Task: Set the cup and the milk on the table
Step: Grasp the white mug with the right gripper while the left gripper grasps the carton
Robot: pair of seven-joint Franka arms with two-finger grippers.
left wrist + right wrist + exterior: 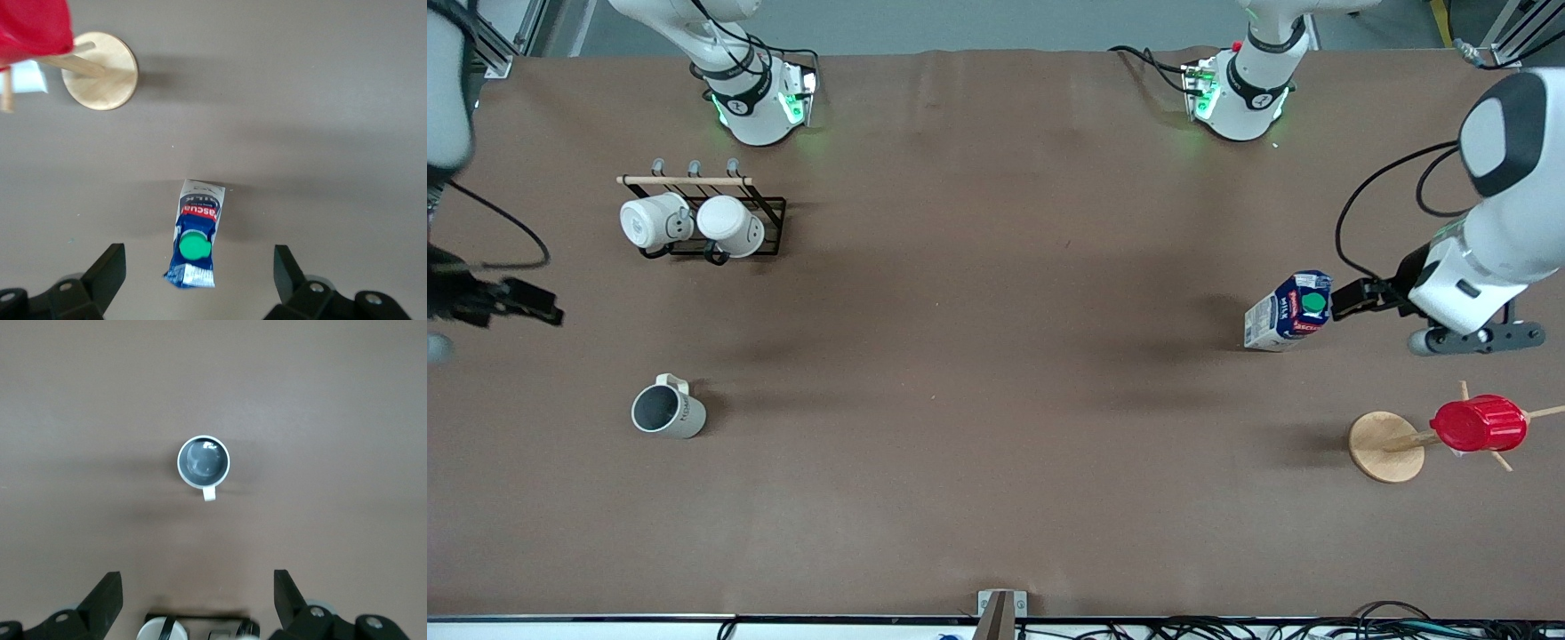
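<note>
A: Brown table (996, 373), matte, fills the front frame. Where's the cup?

B: Cream-white cup (668, 412) stands upright on the table, lower left of the front frame, grey inside showing, nothing touching it. In the right wrist view it sits at mid-frame (203, 461), small handle visible.

A: Milk?

B: Blue and white milk carton (1288, 310) stands on the table at right of the front frame, green cap up, red label band. Left wrist view has it low centre (195, 241).

A: Left gripper?

B: Left gripper (1343, 298) is up in the air well above the carton, at the frame's right. Fingers spread wide, holding nothing; the wrist view shows one finger (107, 270) on each side of the carton, clear of it.

A: Right gripper?

B: Right gripper (534, 307) hangs at the left edge of the front frame, over bare table. Fingers (107, 593) wide apart, empty, well above the cup.

A: Other stuff?

B: Black wire mug rack (716, 213) at upper left with two white mugs (654, 220) on it. Wooden cup stand (1387, 446) at lower right, with a red ribbed cup (1479, 423) hung on a peg.
</note>
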